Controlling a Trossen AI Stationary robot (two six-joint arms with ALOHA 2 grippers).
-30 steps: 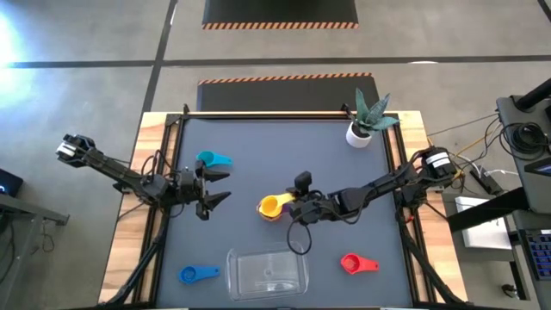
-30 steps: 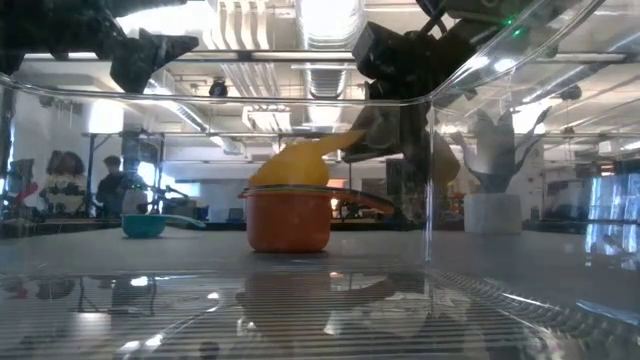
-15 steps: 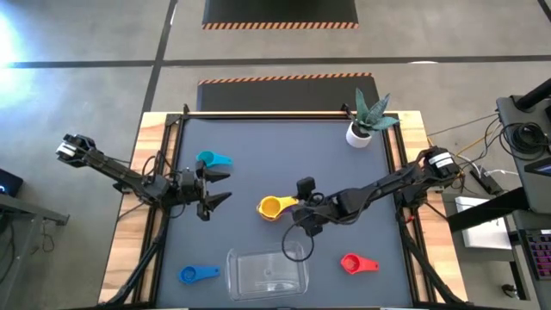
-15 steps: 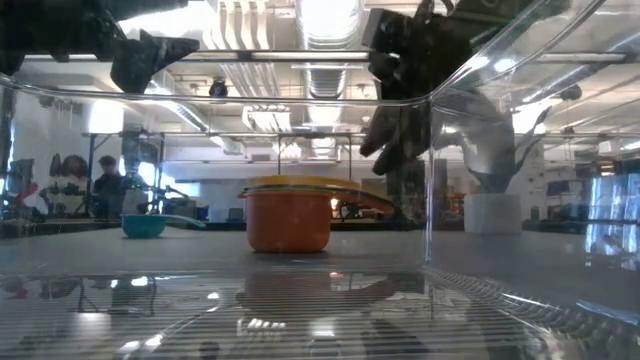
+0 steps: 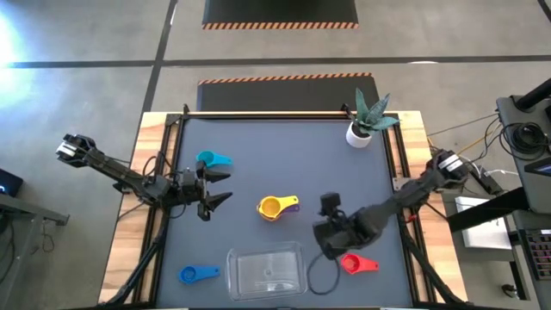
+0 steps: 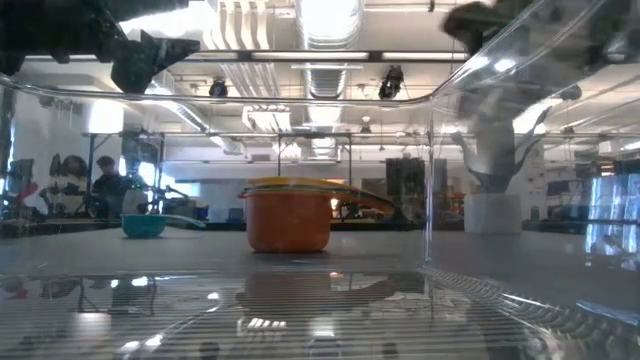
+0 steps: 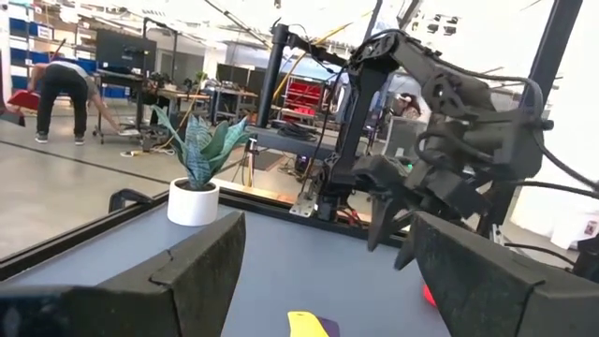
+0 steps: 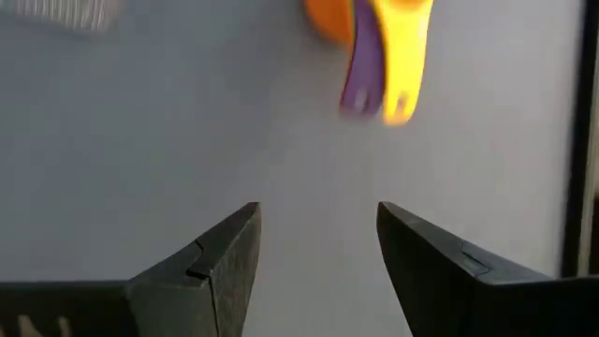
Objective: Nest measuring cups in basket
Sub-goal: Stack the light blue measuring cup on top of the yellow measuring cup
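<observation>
Now the yellow cup (image 5: pixel 272 207) sits nested in the stack mid-desk — the right gripper (image 5: pixel 331 245), fingers released and empty, has swung toward the red cup (image 5: pixel 358 263); the left gripper (image 5: pixel 213 189) waits with fingers spread.

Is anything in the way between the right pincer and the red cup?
Nothing visible is. The right pincer, open, hangs beside the red cup, with only bare mat between them. The basket sits off to the side.

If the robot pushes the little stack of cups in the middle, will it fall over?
Probably not. The stack of measuring cups looks squat and sits flat on the table, so it would likely slide. It looks like light plastic. Its handles stick out sideways, so a nudge there might spin it.
</observation>
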